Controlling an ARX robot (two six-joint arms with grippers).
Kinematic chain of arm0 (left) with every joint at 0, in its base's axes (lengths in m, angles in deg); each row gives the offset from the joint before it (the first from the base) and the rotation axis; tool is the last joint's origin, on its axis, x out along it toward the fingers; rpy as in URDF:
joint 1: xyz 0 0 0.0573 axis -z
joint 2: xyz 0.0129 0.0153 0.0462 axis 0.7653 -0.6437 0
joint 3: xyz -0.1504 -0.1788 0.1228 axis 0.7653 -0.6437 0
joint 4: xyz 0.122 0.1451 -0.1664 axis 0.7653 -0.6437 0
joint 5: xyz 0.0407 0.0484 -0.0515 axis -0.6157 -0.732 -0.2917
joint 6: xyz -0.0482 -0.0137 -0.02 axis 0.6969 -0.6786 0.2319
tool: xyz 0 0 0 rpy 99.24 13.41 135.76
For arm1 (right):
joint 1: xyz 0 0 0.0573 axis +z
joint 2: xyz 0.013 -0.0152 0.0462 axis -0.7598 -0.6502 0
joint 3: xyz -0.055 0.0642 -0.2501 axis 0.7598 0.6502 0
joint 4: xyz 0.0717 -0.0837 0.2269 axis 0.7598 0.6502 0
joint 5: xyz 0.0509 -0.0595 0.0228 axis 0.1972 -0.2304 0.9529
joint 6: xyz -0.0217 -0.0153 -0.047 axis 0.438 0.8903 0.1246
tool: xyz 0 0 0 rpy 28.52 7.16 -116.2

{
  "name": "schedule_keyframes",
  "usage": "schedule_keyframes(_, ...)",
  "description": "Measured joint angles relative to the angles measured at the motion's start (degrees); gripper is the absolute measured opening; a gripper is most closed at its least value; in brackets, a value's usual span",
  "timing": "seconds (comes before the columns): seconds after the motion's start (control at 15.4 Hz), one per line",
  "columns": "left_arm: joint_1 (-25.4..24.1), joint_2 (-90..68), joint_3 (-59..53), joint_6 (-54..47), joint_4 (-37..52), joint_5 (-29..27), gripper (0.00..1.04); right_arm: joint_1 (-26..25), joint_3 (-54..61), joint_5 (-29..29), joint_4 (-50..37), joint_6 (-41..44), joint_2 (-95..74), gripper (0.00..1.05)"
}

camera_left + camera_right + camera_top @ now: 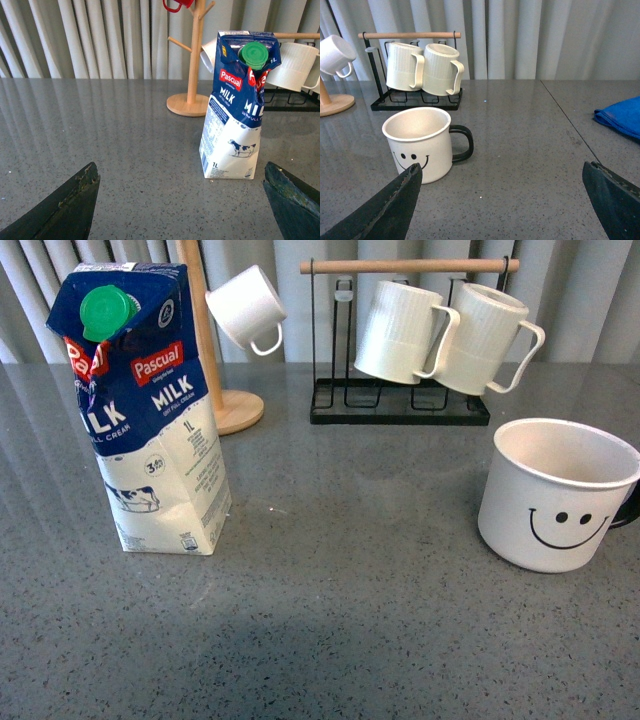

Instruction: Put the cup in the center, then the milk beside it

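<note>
On the grey table the centre lies bare: we see the cup at right, the milk at left. 0 of 2 steps done; our left gripper and right gripper gape empty.

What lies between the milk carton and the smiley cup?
Only bare grey tabletop, as the front view shows; the milk carton and cup stand apart, the mug rack further back.
</note>
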Motion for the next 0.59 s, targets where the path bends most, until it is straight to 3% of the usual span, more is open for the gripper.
schedule_keyframes(0.59,0.00,0.00,0.00,0.00,0.02,0.00,0.98,0.00,0.00,0.00,0.00,0.00,0.00,0.98)
